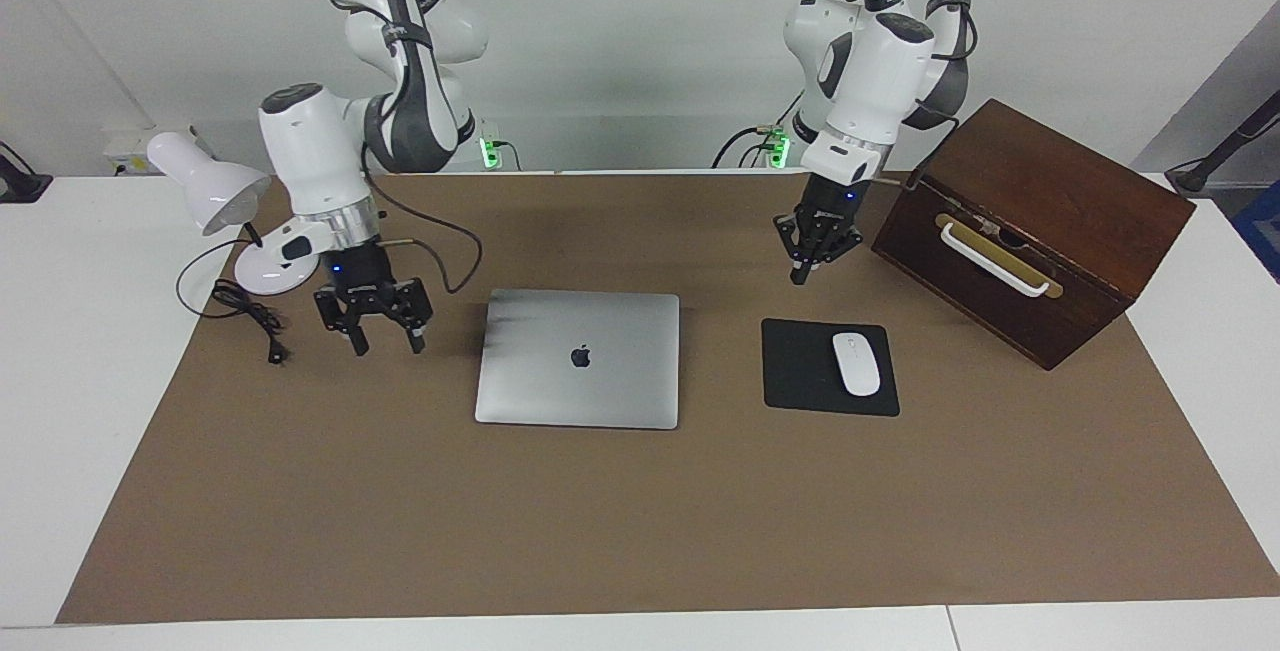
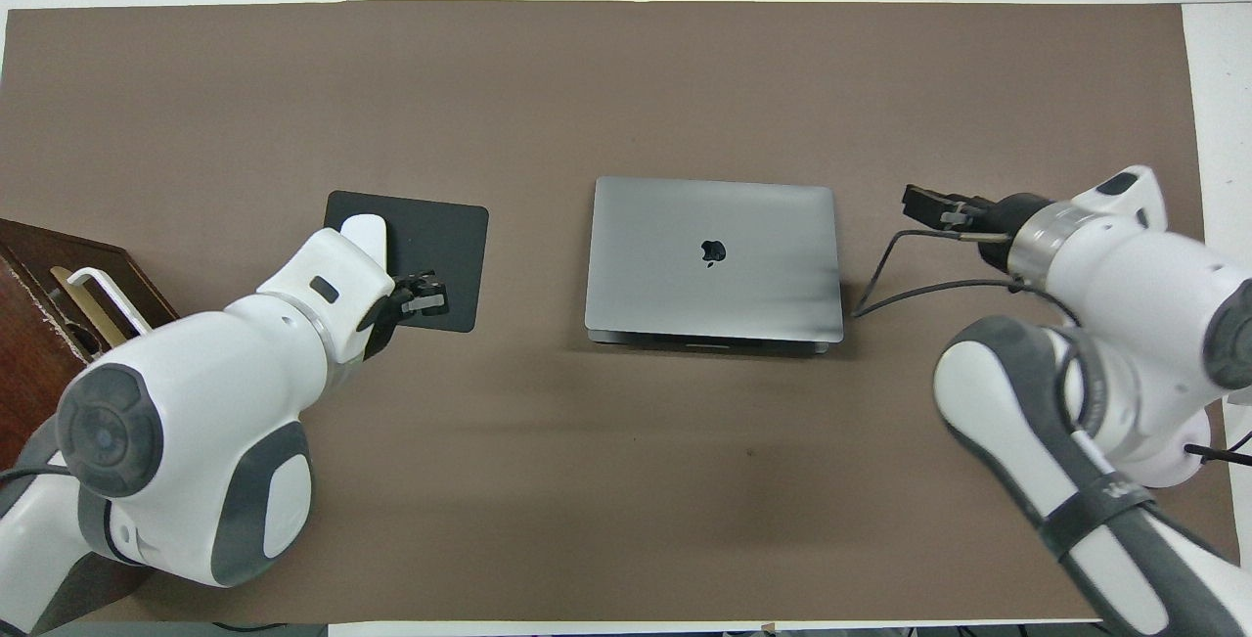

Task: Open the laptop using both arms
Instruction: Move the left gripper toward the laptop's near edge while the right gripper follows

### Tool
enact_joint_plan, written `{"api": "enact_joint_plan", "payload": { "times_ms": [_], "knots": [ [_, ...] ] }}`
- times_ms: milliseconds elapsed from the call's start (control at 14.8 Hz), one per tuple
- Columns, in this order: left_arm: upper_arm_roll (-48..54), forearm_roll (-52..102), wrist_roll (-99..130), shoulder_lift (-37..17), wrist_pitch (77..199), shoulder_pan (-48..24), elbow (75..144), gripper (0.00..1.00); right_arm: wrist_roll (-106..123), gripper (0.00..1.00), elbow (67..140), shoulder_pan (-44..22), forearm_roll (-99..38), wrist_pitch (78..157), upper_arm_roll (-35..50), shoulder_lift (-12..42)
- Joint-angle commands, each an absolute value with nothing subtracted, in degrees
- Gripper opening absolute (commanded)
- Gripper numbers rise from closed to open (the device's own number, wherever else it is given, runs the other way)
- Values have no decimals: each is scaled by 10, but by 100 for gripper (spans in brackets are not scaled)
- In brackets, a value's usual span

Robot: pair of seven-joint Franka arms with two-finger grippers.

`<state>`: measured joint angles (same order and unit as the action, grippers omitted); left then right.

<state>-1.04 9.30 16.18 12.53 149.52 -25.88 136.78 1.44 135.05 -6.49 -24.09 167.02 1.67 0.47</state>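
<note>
Two pincers off laptop (image 1: 578, 358), which lies closed, mid-worktop. Left pincer (image 1: 806, 266), pinched shut, hangs over mat (image 1: 800, 371); right pincer (image 1: 385, 339), spread wide, empty, beside laptop. Opening not begun.

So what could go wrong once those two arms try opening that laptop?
The laptop lies shut and flat, so a tool may slip off its thin edge. The left tool, shut, hangs beside the mouse and could knock it. The right arm's black cable dangles by the laptop and might snag.
</note>
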Motion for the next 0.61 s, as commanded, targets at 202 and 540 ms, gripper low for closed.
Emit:
{"api": "enact_joint_plan", "payload": {
  "times_ms": [202,540],
  "knots": [
    [1,100,174,161,1592,-311,1452,0,4,91,1408,-313,-615,1904,16,18],
    [27,100,175,155,1646,-312,1484,0,5,99,1407,-420,-802,1978,16,17]
  ]
}}
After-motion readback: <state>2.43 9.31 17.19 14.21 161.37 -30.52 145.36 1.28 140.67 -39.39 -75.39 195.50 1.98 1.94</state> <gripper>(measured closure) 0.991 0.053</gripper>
